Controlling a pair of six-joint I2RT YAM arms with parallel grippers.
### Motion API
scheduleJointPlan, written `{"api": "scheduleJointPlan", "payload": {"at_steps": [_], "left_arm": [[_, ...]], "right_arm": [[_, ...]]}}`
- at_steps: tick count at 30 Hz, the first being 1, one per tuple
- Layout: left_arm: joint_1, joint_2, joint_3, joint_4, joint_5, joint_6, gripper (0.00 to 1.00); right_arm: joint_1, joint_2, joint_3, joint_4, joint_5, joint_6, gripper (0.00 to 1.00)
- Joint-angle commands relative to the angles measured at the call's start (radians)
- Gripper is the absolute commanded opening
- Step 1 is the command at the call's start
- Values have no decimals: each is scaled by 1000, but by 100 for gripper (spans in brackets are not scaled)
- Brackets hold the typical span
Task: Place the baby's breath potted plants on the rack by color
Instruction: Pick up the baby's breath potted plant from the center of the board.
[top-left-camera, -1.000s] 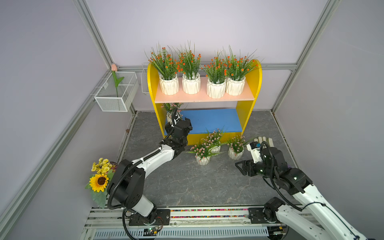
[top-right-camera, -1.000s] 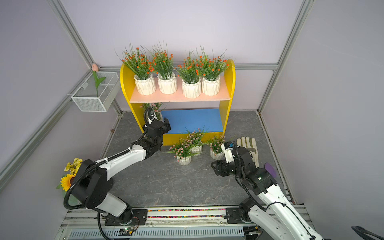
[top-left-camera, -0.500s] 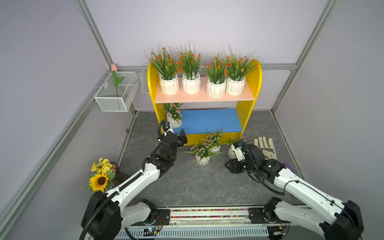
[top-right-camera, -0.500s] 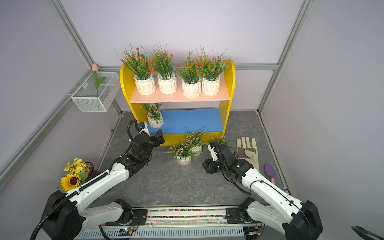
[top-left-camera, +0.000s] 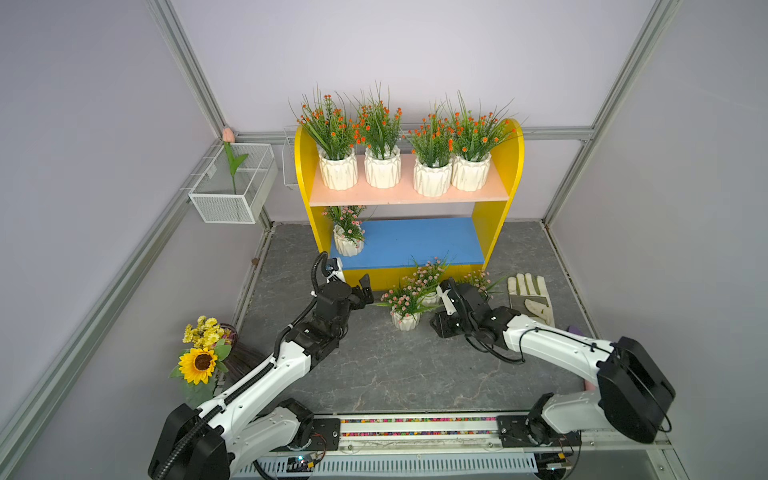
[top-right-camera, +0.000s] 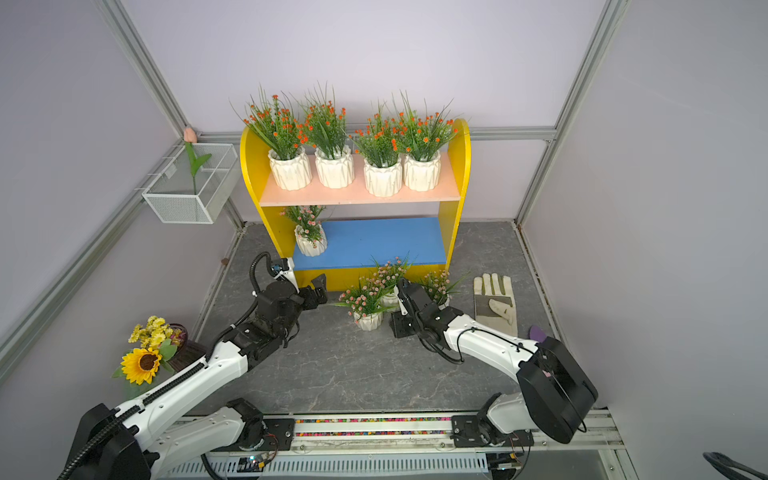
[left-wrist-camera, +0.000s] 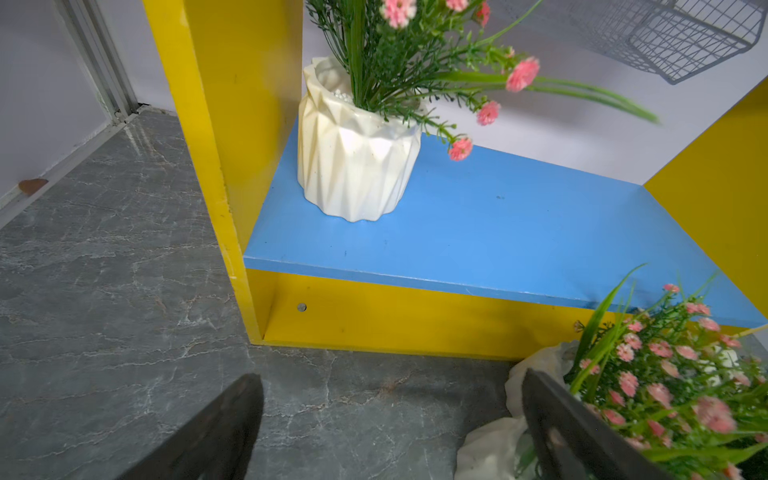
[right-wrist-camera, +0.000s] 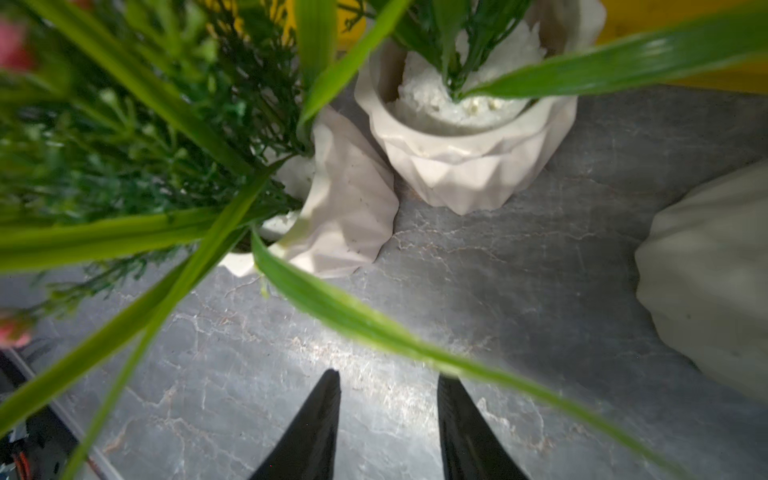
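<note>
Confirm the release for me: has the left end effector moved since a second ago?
Yes. The left end effector has backed away from the rack toward the base rail.

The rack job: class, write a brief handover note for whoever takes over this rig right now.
Left gripper: open, empty, held up by the rack front.
Right gripper: jaws apart, nothing between them, among three pink plants on the floor.
Done: four orange plants on the pink upper board; one pink plant on the blue lower board.
Left: the three floor plants go beside it.

Matt painted-wood rack (top-left-camera: 513, 166), smooth ceramic-look pots (left-wrist-camera: 353, 166), marbled tabletop (top-left-camera: 395, 365) w/ slight sheen.
</note>
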Motion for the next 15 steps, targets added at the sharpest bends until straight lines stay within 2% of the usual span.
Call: {"api": "scheduleJointPlan", "payload": {"at_steps": [1,15], "left_arm": [[-3,-38,-7,-29,-1,-25,100],[-4,-65,-2,-61,-13,-15,100]], "right_arm": [[7,31,49,66,30,11,39],[19,164,186,85,27,-6,33]]}}
